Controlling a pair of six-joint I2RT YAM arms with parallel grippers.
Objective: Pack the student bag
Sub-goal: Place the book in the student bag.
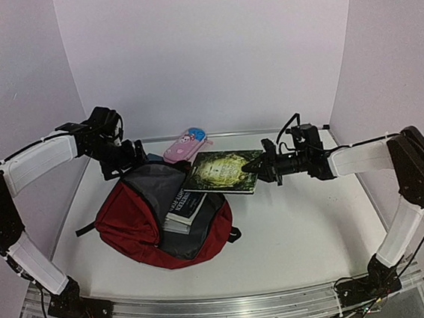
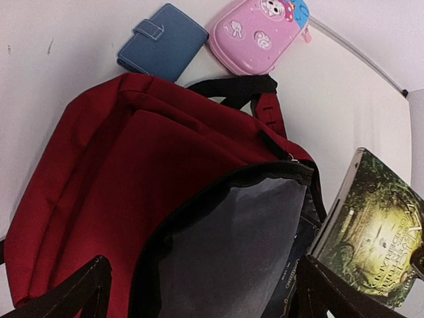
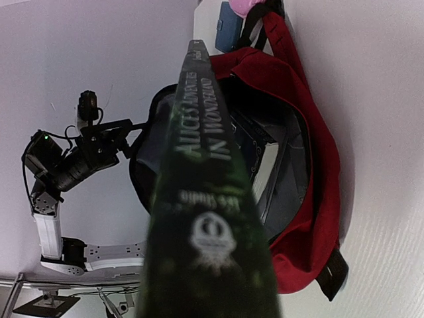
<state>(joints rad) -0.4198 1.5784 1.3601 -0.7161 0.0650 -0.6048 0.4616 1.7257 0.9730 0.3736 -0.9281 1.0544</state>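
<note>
The student bag [image 1: 132, 228] is a dark red backpack lying on the table with its mouth open and its grey lining [image 1: 157, 185] folded up. A dark book [image 1: 186, 205] sits partly inside it. My right gripper [image 1: 255, 167] is shut on the right edge of a green hardcover book [image 1: 221, 172], which hovers flat just right of the bag's mouth. In the right wrist view the green book's spine [image 3: 205, 199] fills the middle and hides my fingers. My left gripper [image 2: 202, 299] hangs open above the bag's [image 2: 99, 179] lining [image 2: 232, 252], with nothing between its fingertips [image 2: 73, 295].
A pink pencil case [image 1: 186, 144] and a small blue wallet [image 2: 162, 41] lie behind the bag near the back wall. White walls enclose the table on three sides. The left arm [image 3: 79, 152] stands across the bag from the right wrist.
</note>
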